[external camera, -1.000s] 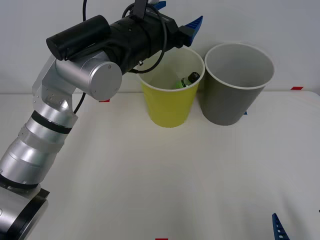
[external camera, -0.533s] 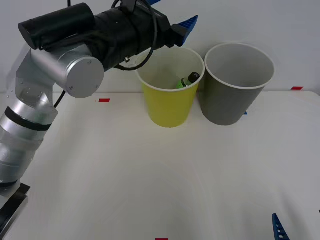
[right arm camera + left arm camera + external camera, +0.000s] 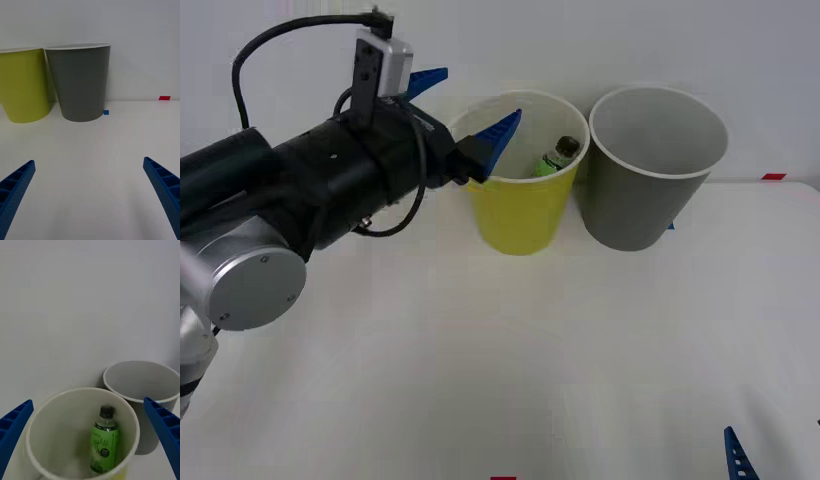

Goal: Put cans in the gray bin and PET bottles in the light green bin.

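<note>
Resting upright inside the light green bin [image 3: 520, 205], the PET bottle [image 3: 104, 444] is seen already sorted. The left hand [image 3: 465, 115], fingers spread and empty, is being drawn back from above the rim. The gray bin [image 3: 645, 170] stands beside. The right hand [image 3: 90, 195] is parked spread over the worktop [image 3: 510, 360].

We see bright, even, diffuse light throughout. Soft faint shadows under bins on table [image 3: 480, 340]. No glare. Left wrist view slightly soft; blue fingers [image 3: 165, 435] blurred near edge.
</note>
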Controlling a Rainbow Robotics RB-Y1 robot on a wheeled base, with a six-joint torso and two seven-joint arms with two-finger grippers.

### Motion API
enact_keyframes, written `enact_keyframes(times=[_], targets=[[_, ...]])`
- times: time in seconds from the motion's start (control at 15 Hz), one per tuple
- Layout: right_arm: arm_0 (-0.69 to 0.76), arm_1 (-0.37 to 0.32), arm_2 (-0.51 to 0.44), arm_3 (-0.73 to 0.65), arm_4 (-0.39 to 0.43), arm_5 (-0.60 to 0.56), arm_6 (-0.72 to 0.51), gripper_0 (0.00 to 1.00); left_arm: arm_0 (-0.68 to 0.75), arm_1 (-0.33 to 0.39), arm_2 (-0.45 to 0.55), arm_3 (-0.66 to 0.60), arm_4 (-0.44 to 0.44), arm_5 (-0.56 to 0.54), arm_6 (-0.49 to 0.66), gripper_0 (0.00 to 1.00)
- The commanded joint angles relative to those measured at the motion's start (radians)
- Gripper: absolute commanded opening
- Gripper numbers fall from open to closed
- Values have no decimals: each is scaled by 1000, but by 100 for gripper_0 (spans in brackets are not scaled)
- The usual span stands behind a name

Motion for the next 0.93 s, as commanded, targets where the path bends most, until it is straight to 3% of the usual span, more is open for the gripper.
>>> enact_keyframes(times=[0.07,0.33,0.53,0.8,0.93], targets=[[0,0,0,0,0,0,0,100,131,5,28,-91,-10,0,-11,100],[0,0,0,0,0,0,0,100,254,5,55,-166,-23,-10,-39,100],[0,0,0,0,0,0,0,100,354,-9,49,-164,-46,-113,-67,100],[0,0,0,0,0,0,0,100,523,-4,-42,-164,-248,-333,-73,100],[0,0,0,0,0,0,0,100,602,-6,-60,-164,-300,-411,-67,100]])
